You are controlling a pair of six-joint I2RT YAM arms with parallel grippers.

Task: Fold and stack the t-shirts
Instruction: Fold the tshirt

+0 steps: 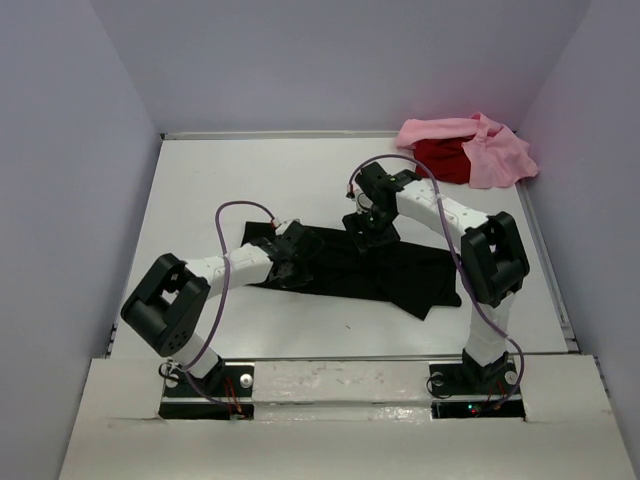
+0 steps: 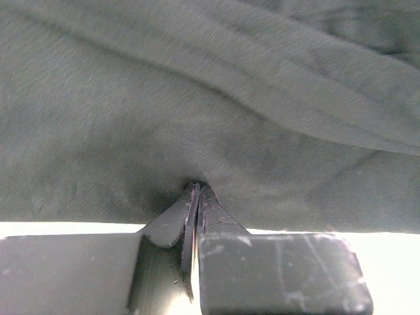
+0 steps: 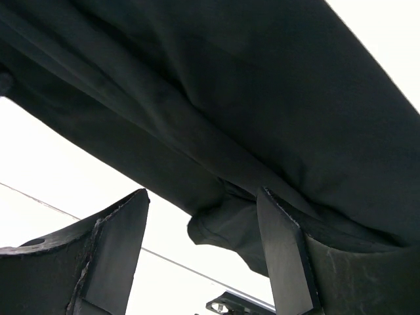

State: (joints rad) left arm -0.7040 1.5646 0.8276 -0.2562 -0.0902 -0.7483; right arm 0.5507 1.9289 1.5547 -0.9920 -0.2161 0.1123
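Black t-shirt (image 1: pixel 400 275) lies centre of counter (image 1: pixel 250 180), long axis left to right | left end effector (image 1: pixel 290 262) pinches its left part, jaws nearly together | right end effector (image 1: pixel 367 232) gapes wide above the shirt, facing its near edge | I judge the next fold crosses that axis.

A crumpled black cloth t-shirt (image 1: pixel 415 275) sprawls across the middle of the flat white table (image 1: pixel 240 180). The white-and-black left arm (image 1: pixel 235 265) and right arm (image 1: pixel 430 205) both bend low over it and nearly meet, so there is little room to pass between them. The far left stretch of table offers free passage, as does the near strip before the bases. In the far right corner a heaped light pink t-shirt (image 1: pixel 500 150) and a red t-shirt (image 1: pixel 440 158) block the way, beside the pale side wall (image 1: pixel 590 150).
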